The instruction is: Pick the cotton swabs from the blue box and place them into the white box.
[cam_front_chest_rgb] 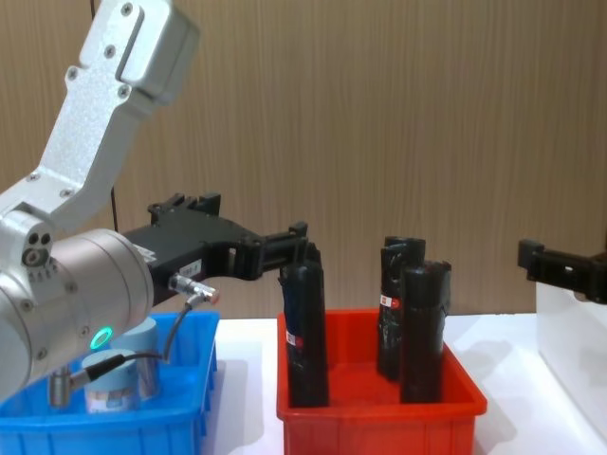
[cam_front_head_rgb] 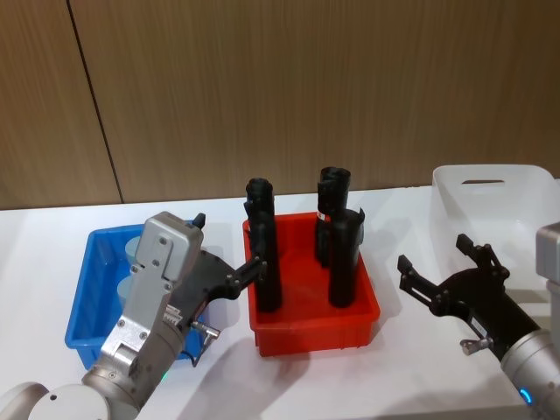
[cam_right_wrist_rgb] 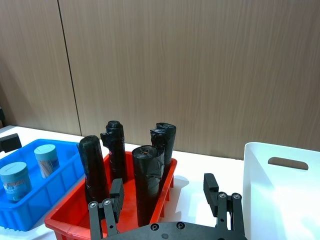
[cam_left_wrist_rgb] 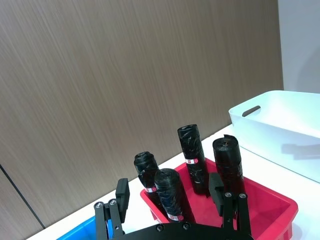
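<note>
The left arm [cam_front_head_rgb: 157, 289] is silver-grey, boxy links on rounded joints, with a green ring light [cam_front_chest_rgb: 100, 335] and a thin cable [cam_front_chest_rgb: 142, 358]; the right arm [cam_front_head_rgb: 534, 359] shows a blue light [cam_front_head_rgb: 523, 394]. The left gripper [cam_front_head_rgb: 229, 245] and right gripper [cam_front_head_rgb: 433, 254] are black, 2 screw-studded fingers each.

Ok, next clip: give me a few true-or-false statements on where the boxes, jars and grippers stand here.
1. Two cotton swabs jars stand in the blue box. True.
2. The left gripper is shut on a jar. False: it is open and holds nothing, raised between the blue box and the red bin.
3. Four black cylinders stand upright in the red bin. True.
4. The white box sits between the blue box and the red bin. False: the red bin is in the middle, and the white box is on the robot's right.
5. The right gripper is open, between the red bin and the white box. True.
</note>
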Available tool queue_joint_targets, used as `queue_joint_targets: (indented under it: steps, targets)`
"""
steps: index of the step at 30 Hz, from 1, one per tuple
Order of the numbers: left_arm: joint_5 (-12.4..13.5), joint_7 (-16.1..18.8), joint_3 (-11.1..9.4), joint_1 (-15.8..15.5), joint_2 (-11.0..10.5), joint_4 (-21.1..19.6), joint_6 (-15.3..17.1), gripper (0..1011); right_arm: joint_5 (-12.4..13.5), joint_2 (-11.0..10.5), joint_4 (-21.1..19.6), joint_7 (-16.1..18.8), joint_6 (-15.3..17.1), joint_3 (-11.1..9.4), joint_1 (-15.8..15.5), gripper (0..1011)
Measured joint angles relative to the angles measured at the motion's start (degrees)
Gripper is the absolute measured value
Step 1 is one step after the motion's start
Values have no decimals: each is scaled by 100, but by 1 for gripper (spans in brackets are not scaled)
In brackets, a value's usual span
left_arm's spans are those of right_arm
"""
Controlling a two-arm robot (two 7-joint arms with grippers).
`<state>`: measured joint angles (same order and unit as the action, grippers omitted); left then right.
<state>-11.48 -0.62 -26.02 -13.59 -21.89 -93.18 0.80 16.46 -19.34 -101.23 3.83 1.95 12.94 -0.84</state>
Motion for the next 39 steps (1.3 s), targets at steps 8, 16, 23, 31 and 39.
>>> queue_joint_targets:
  steps: [8,16,23,31,39]
  targets:
    - [0,0,0,0,0,0,0,1004,0,0,0,0,0,0,0,1002]
    - [0,0,0,0,0,0,0,1004,0,0,0,0,0,0,0,1002]
    - [-3,0,5,-17,31,-4,79,1004,0,0,0,0,0,0,0,1002]
    - [-45,58,49,-46,54,-59,321,1004,0,0,0,0,0,0,0,1002]
    - [-212,255,166,-2,-22,-151,610,1004,0,0,0,0,0,0,0,1002]
